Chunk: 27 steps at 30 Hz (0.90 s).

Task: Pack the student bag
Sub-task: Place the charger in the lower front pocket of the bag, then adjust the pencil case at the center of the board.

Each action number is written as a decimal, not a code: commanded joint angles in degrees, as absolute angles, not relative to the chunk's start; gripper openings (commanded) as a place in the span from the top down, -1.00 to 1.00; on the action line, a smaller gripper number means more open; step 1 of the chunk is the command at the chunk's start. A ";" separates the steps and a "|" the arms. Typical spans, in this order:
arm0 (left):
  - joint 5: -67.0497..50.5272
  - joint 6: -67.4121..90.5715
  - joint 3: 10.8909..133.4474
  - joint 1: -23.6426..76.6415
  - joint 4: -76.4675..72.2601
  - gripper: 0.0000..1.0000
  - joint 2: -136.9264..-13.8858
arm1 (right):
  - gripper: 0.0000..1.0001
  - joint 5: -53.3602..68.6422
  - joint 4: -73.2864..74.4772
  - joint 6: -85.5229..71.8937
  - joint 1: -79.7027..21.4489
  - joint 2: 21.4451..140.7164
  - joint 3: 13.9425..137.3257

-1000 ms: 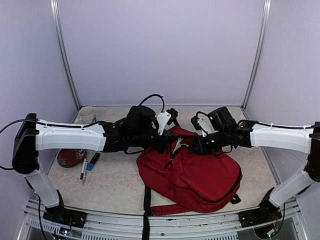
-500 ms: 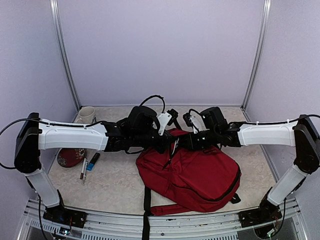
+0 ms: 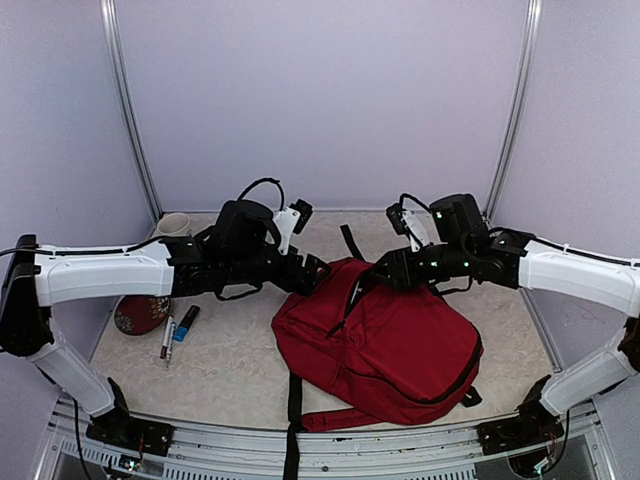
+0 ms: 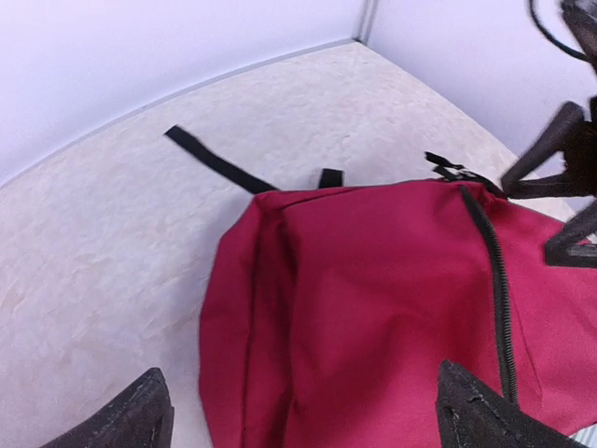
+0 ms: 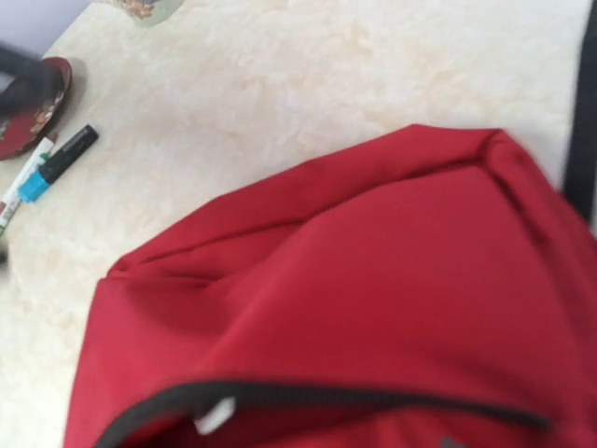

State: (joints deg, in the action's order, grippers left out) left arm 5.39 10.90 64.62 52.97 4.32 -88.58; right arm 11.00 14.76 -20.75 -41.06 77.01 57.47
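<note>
**Student bag flat on the worktop, both pincers off it at its far end**

The student bag [image 3: 390,350], dark red, lies flat on the pale marbled worktop [image 3: 230,370] and is the largest thing there. Its top end points to the far wall and its bottom end toward the arm bases. A black zipper [image 4: 494,271] runs down its face, and it gapes open near the bag's far end. One black strap [image 3: 294,400] trails from the bag's near-left corner over the worktop's near edge. Another strap [image 4: 219,163] lies flat on the worktop beyond the bag's far end.

The left pincer [image 3: 312,268] hangs just off the bag's far-left corner. Its fingers [image 4: 149,411] stand wide apart with nothing between them, only the bag's fabric below. The right pincer [image 3: 385,272] hangs at the bag's far end, close to the top of the zipper. In the left wrist view its fingers [image 4: 550,149] are parted and hold nothing that shows.

Well to the left of the bag sits a red patterned bowl [image 3: 140,315]. A pale mug [image 3: 172,225] stands beyond it, near the far wall. Between the bowl and the bag lie two markers, one black and blue [image 3: 186,322], the other white [image 3: 166,338], side by side and clear of the bag.
</note>
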 commanded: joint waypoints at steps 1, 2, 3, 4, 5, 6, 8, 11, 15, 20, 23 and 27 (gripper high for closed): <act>13.07 15.84 62.12 48.43 14.39 -0.97 -83.19 | -0.30 6.84 26.35 -15.70 -40.16 72.92 57.77; 14.77 17.17 61.65 46.57 17.39 -0.97 -82.73 | -0.32 6.52 27.61 -14.94 -39.78 72.45 57.68; 16.51 18.38 60.91 44.73 20.54 -0.98 -82.63 | -0.33 5.79 28.86 -14.23 -39.47 72.02 57.67; 17.98 19.16 59.53 42.17 22.87 -0.98 -82.54 | -0.35 4.78 30.55 -13.58 -39.06 71.72 57.73; 18.79 19.80 58.13 40.36 24.60 -0.95 -82.49 | -0.36 3.34 31.70 -12.96 -38.48 71.21 57.68; 17.83 19.96 56.47 38.31 24.80 -0.86 -82.36 | -0.37 2.09 32.47 -12.38 -38.21 70.91 57.66; 14.33 20.61 52.57 34.22 21.94 -0.68 -81.08 | -0.40 0.44 32.86 -11.41 -36.96 69.54 57.18; 12.82 22.62 48.15 29.22 17.64 -0.65 -80.03 | -0.41 2.09 32.04 -9.89 -35.84 68.59 56.46; 15.10 23.91 46.96 25.45 21.62 -0.38 -82.92 | -0.42 2.09 31.83 -8.69 -35.37 68.58 55.65; 23.28 24.65 46.31 24.73 24.94 -0.41 -83.84 | -0.43 3.71 30.63 -8.20 -34.81 68.66 54.26; 20.88 23.20 45.38 20.87 23.79 -0.40 -84.01 | -0.43 3.79 30.41 -7.94 -34.72 68.82 54.18; 13.21 21.90 43.09 19.16 21.12 -0.27 -87.05 | -0.43 2.58 30.55 -7.89 -34.63 68.67 54.29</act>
